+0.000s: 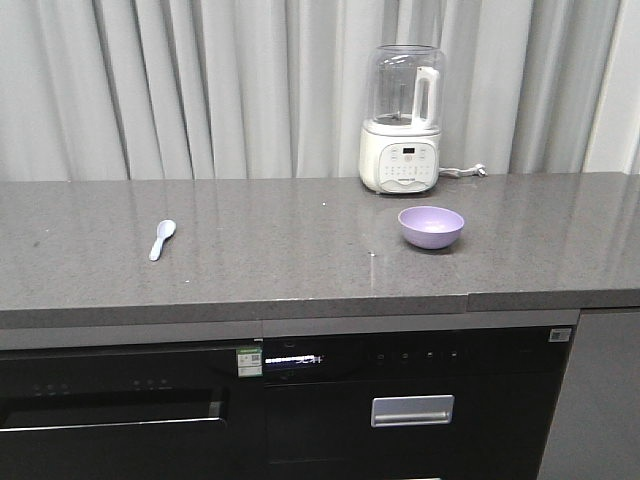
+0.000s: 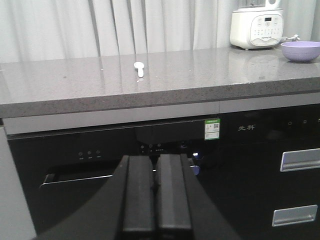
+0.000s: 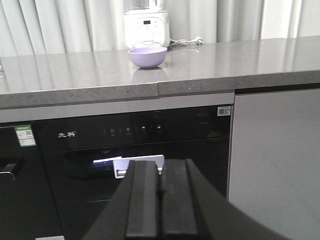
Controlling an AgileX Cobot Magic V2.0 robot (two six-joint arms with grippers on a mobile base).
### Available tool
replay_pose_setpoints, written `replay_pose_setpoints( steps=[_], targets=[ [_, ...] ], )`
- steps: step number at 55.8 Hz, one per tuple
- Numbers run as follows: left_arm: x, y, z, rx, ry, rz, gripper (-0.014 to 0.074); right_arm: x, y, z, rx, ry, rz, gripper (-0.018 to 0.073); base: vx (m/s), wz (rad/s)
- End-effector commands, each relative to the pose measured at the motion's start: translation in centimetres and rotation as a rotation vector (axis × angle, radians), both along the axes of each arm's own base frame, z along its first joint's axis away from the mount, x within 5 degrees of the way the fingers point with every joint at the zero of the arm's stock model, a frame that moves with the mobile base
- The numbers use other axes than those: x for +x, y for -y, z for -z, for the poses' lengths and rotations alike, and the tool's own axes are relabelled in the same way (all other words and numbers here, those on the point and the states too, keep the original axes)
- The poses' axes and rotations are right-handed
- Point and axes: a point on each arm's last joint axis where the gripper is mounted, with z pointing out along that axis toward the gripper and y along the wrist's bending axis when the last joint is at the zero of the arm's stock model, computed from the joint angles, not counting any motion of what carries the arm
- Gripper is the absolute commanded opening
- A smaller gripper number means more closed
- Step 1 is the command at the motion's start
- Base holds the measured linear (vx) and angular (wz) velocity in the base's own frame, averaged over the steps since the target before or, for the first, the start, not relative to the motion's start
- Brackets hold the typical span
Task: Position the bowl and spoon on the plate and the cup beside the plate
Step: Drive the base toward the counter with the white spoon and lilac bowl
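We see the bowl [image 1: 431, 226] standing upright on the grey tabletop [image 1: 280, 250], toward its right side. It is a little in front of a white blender [image 1: 402, 118], which stands at the back edge against the pale curtain [image 1: 200, 80]. Bowl and blender are near each other but apart. The spoon [image 1: 162, 239] lies flat well to the left of the bowl, with its scoop toward the curtain and its handle toward the front edge. It seems to lie scoop-up, though it is too small for us to be sure.

Both arms sit a little higher than the tabletop. The left claw [image 2: 155, 167] has its two black fingers pressed together and holds nothing. From its camera we look across the tabletop to the spoon ahead and the bowl at the far right. The right claw [image 3: 160, 167] is likewise closed tight and empty. It points nearly level ahead, and from its camera the bowl is high in view and slightly left, with the blender just behind it.
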Motion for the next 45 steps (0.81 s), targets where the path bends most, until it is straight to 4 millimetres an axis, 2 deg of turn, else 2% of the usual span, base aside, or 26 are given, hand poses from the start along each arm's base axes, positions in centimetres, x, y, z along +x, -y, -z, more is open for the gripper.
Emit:
replay_pose_setpoints(
  steps=[1,26,45],
  targets=[
    [-0.25,0.03,-1.66,-0.018,0.118,0.006,0.0003,0.01,0.02,-0.7,-0.012,0.085,0.003,-0.0008,0.13,-0.13],
    [-0.25,0.03,-1.66,-0.018,0.118,0.006,0.0003,0.01,0.02,-0.7,-0.012,0.084,0.003,-0.0008,0.21,-0.16],
    [-0.25,0.03,-1.66,-0.018,0.118,0.006,0.0003,0.01,0.02,-0.7,-0.012,0.084,0.003,-0.0008,0.32,0.0]
  ],
)
